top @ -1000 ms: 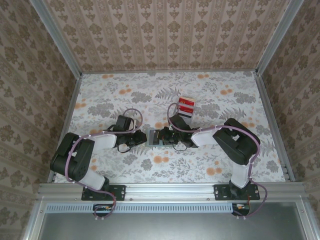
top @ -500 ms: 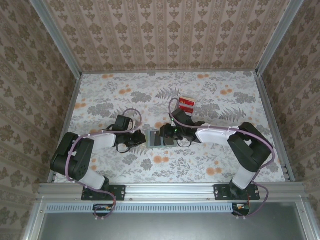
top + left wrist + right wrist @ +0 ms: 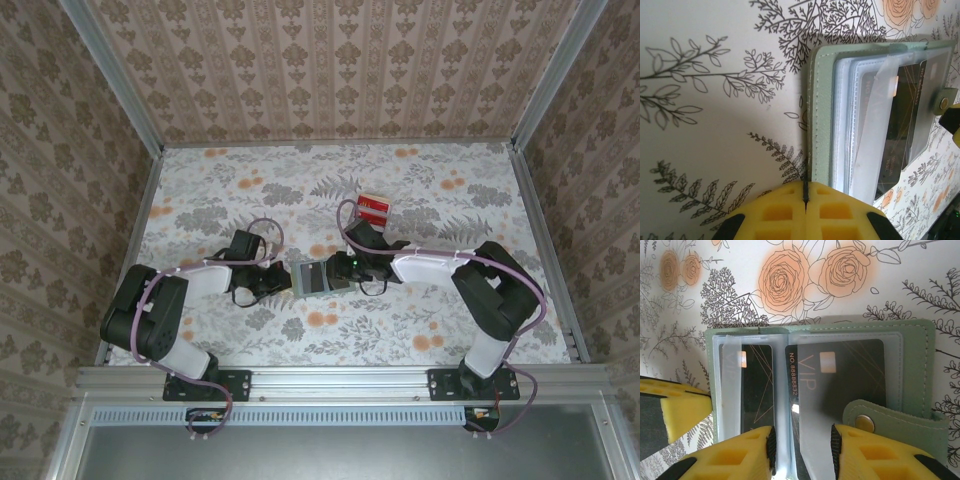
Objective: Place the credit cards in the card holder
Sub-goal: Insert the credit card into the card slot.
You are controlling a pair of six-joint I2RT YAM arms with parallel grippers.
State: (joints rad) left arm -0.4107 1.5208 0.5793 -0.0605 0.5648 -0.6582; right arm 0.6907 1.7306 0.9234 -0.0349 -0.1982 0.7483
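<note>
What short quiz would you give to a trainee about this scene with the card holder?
1. True or false: the card holder lies closed on the table.
2. The loose stack of cards beyond the holder is mostly: A) red, B) blue, C) green?
3. Which word is printed on the dark card inside the clear sleeve?
Key: 1 false; 2 A; 3 VIP.

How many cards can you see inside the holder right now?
2. In the right wrist view, one dark card sits in the left sleeve of the holder, a second in the right sleeve. More may hide behind other sleeves.
</note>
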